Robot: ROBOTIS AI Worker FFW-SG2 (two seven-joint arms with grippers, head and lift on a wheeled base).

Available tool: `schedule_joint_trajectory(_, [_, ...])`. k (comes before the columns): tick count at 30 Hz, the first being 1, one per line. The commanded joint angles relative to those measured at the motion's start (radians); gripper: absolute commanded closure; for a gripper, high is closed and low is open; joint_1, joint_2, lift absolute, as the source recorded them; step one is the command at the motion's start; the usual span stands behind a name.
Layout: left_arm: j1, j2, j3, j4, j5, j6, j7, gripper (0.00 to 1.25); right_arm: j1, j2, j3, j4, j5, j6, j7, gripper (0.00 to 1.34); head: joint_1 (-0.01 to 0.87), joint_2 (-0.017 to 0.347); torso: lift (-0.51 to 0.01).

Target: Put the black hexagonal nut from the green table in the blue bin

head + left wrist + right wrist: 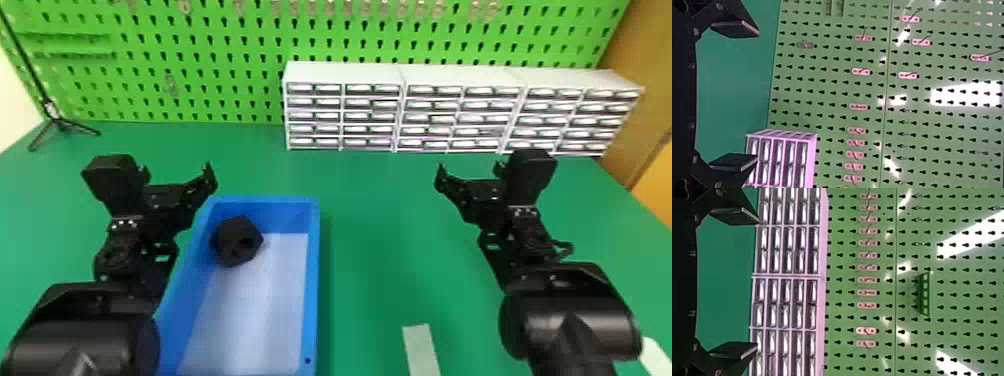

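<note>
The black hexagonal nut lies inside the blue bin, in its far left corner. My left gripper is above the green table, beyond and left of the bin's far left corner, apart from the nut. In the left wrist view the left gripper stands open, its two fingers wide apart with nothing held. My right gripper is over the table well to the right of the bin. The right wrist view has the right gripper open and holding nothing.
White drawer cabinets stand along the back before the green pegboard. A small black tripod is at the back left. A pale strip lies near the front, right of the bin.
</note>
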Motion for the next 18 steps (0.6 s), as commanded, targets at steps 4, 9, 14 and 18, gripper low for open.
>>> schedule_joint_trajectory(4, [0.002,0.001,-0.003,0.001,0.001,0.005,0.000,0.16,0.003,-0.002,0.000,0.000,0.001,0.001,-0.001,0.17,0.686,0.028,-0.096])
schedule_joint_trajectory(9, [0.005,0.001,-0.005,0.001,0.001,0.006,0.000,0.16,0.003,-0.002,-0.002,0.000,0.003,0.001,-0.001,0.17,0.686,0.028,-0.096])
schedule_joint_trajectory(14, [0.007,0.001,-0.005,0.001,0.001,0.008,0.000,0.16,0.005,-0.004,-0.005,0.000,0.003,0.002,-0.001,0.17,0.686,0.028,-0.096])
schedule_joint_trajectory(18, [0.007,0.001,-0.005,0.001,-0.001,0.008,0.000,0.16,0.006,-0.004,-0.005,0.000,0.003,0.004,-0.001,0.17,0.686,0.028,-0.096])
